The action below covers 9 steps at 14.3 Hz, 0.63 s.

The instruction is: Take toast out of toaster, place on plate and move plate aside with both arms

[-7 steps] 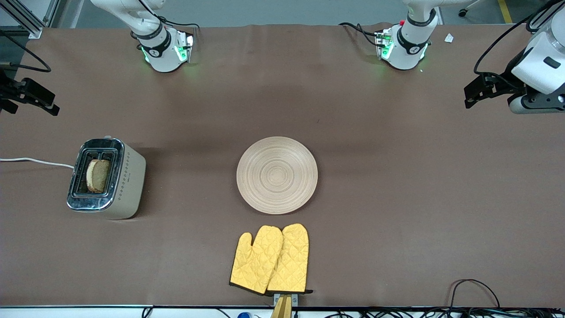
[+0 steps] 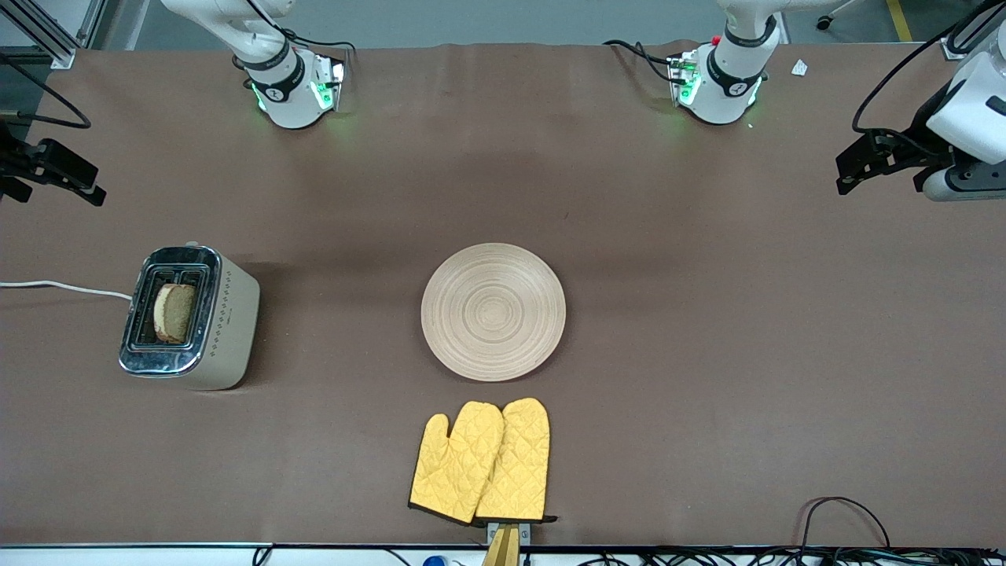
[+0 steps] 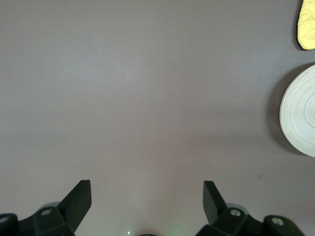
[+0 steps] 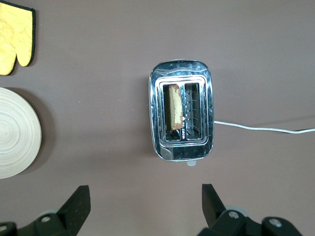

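Observation:
The toast (image 2: 174, 312) stands upright in one slot of a silver toaster (image 2: 189, 318) toward the right arm's end of the table; the right wrist view shows the toast (image 4: 174, 107) edge-on in the toaster (image 4: 182, 115). The round pale-wood plate (image 2: 493, 311) lies bare at mid-table. My right gripper (image 2: 59, 174) hangs open over the tabletop beside the toaster, and its fingers (image 4: 78, 201) hold nothing. My left gripper (image 2: 860, 161) is open over bare tabletop at the left arm's end, with its fingers (image 3: 79, 197) wide apart and the plate (image 3: 300, 113) off to one side.
Two yellow quilted oven mitts (image 2: 481, 462) lie side by side, nearer to the front camera than the plate. A white cord (image 2: 63, 287) runs from the toaster off the table's end. Loose black cables (image 2: 845, 519) lie at the front edge toward the left arm's end.
The left arm's hand has shifted a little toward the left arm's end of the table. The right arm, toast and plate have not moved.

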{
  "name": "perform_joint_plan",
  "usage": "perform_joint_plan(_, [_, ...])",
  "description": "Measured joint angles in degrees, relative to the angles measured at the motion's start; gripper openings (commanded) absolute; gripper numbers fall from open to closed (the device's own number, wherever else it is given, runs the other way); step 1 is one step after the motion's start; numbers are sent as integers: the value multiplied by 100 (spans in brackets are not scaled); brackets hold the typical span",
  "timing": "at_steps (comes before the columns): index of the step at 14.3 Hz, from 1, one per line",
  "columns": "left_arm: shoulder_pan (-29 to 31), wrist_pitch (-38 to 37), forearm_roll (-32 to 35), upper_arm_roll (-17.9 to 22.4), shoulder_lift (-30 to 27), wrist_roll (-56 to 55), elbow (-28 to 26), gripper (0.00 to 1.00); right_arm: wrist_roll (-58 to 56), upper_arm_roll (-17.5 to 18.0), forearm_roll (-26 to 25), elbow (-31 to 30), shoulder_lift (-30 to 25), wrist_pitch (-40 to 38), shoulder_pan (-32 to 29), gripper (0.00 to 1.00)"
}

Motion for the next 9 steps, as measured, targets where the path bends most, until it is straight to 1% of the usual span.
perform_joint_plan(6, [2,1,1,25,55,1,0,100,-5,-44,0,-3,12,0,-90,100])
perform_joint_plan(9, [1,1,0,25,60,1,0,100,-201,-91,0,-60,121,30,-152,100])
